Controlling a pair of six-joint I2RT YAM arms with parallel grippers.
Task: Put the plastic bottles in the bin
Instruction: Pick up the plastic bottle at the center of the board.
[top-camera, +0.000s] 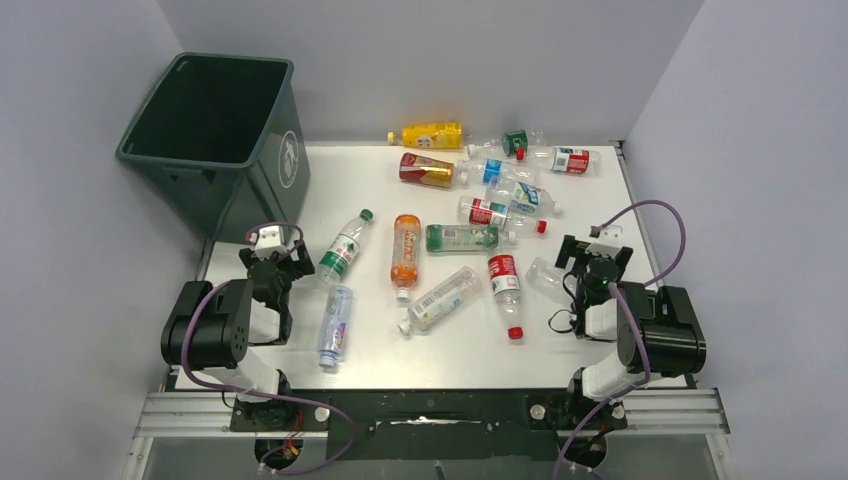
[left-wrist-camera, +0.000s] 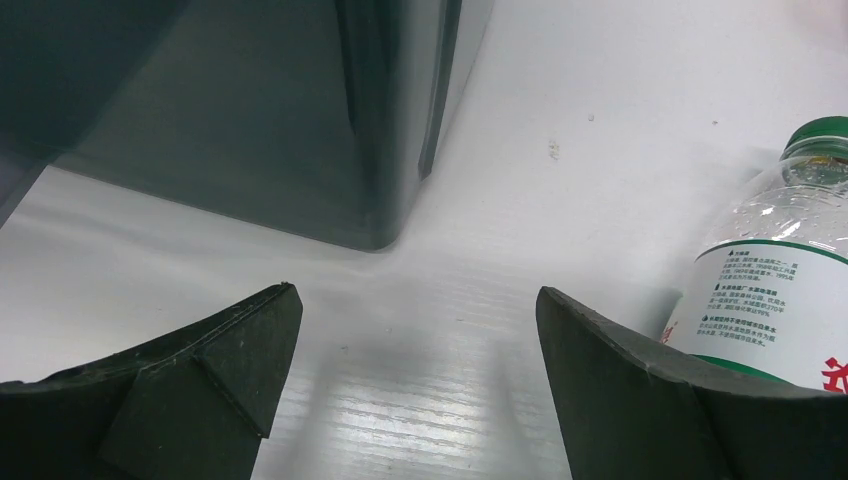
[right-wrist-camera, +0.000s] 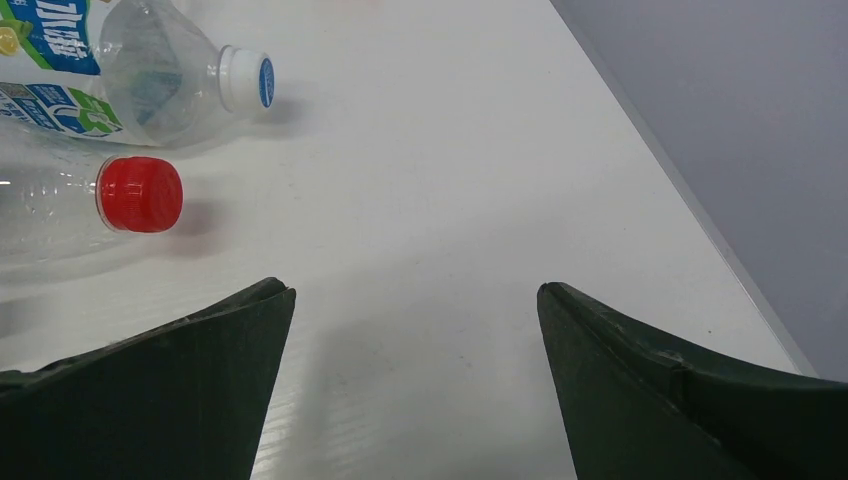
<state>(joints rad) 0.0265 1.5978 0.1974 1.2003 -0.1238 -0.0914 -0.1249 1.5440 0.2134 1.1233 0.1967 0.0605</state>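
The dark green bin (top-camera: 215, 140) stands at the table's far left corner, its lower wall in the left wrist view (left-wrist-camera: 250, 120). Several plastic bottles lie across the white table: a green-capped one (top-camera: 343, 250) (left-wrist-camera: 770, 290), an orange one (top-camera: 405, 250), a blue-labelled one (top-camera: 335, 325), a yellow one (top-camera: 430, 134), a red-gold one (top-camera: 427, 170), and clear ones with red caps (top-camera: 506, 280) (right-wrist-camera: 140, 195). My left gripper (top-camera: 278, 248) (left-wrist-camera: 415, 310) is open and empty, just left of the green-capped bottle. My right gripper (top-camera: 592, 252) (right-wrist-camera: 415, 305) is open and empty beside a clear bottle (top-camera: 545, 277).
Grey walls close the table on the left, back and right. The table's right edge (right-wrist-camera: 700, 215) runs close to my right gripper. A white-capped bottle (right-wrist-camera: 160, 75) lies ahead to its left. A metal rail (top-camera: 430, 410) runs along the near edge.
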